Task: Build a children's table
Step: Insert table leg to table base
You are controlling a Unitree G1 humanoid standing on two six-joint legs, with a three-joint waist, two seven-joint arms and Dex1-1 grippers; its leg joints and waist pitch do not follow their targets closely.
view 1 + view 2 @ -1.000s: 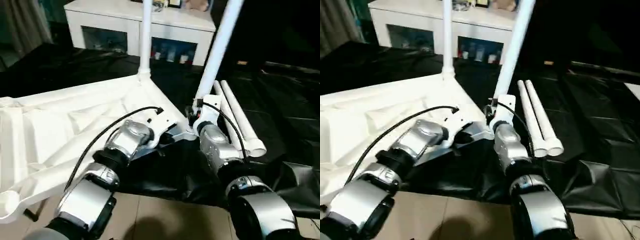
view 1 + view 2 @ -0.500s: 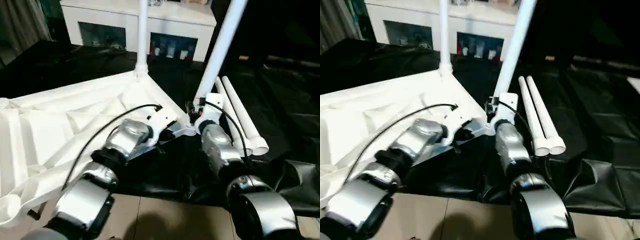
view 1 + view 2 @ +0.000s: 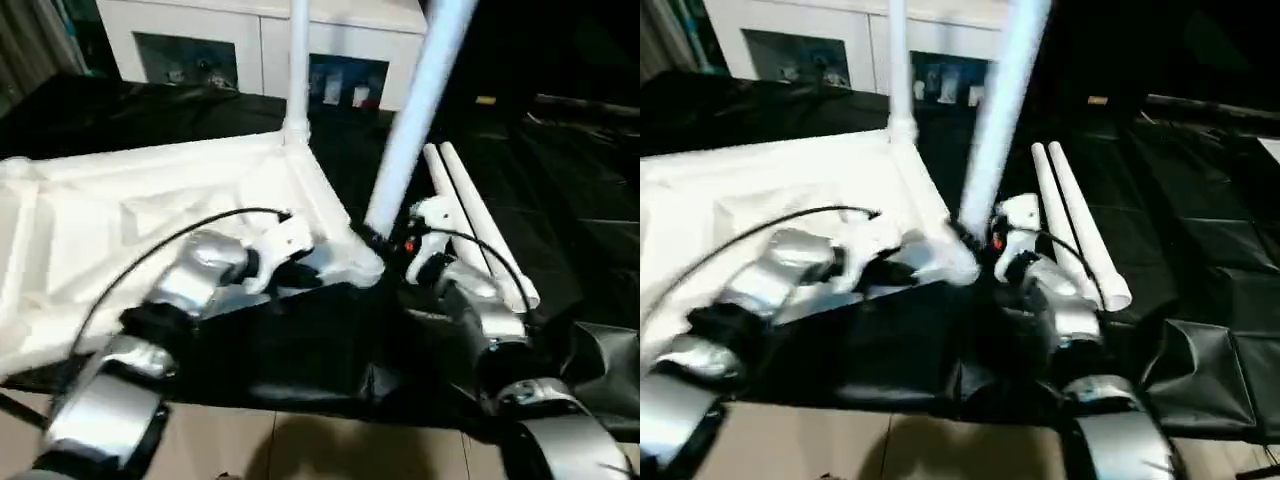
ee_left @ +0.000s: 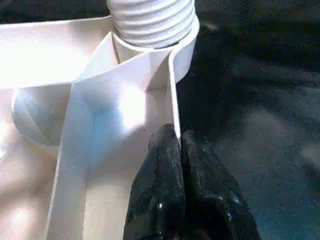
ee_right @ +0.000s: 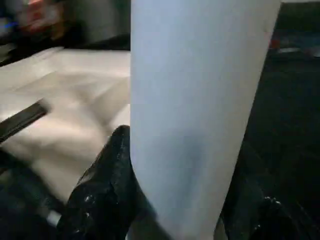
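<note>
A: Where is the table?

B: The table (image 3: pixel 150 215) lies upside down on the black cover (image 3: pixel 560 190), ribbed underside up. It is all white plastic, moulded in shallow panels parted by thin upright ribs, with round sockets at the corners.

A: What sits in those sockets?

B: The far socket (image 3: pixel 296 133) holds one leg (image 3: pixel 298 60), upright. The near socket (image 4: pixel 185 45) holds no leg; a second leg (image 3: pixel 415 110) is beside it, leaning slightly (the table's own ridged, threaded stub (image 4: pixel 152 20) shows at the socket mouth in the left wrist view). Beside that rib is an empty rounded hollow (image 4: pixel 35 120).

A: Left gripper?

B: The left gripper (image 4: pixel 176 145) has its two black fingers pressed together with the thin edge wall (image 4: pixel 172 95) of the table between their tips, just short of the near socket.

A: Right gripper?

B: The right gripper (image 5: pixel 190 200) is closed around the lower part of the leaning leg; one black finger (image 5: pixel 107 180) lies against the tube's side, the other shows past it. The tube is smooth, round and tapered.

A: Anything loose?

B: Two more legs (image 3: pixel 475 230) lie side by side, touching, on the cover to the right of the table, their hollow ends towards the robot. A white cabinet (image 3: pixel 250 40) with glass doors stands behind.
</note>
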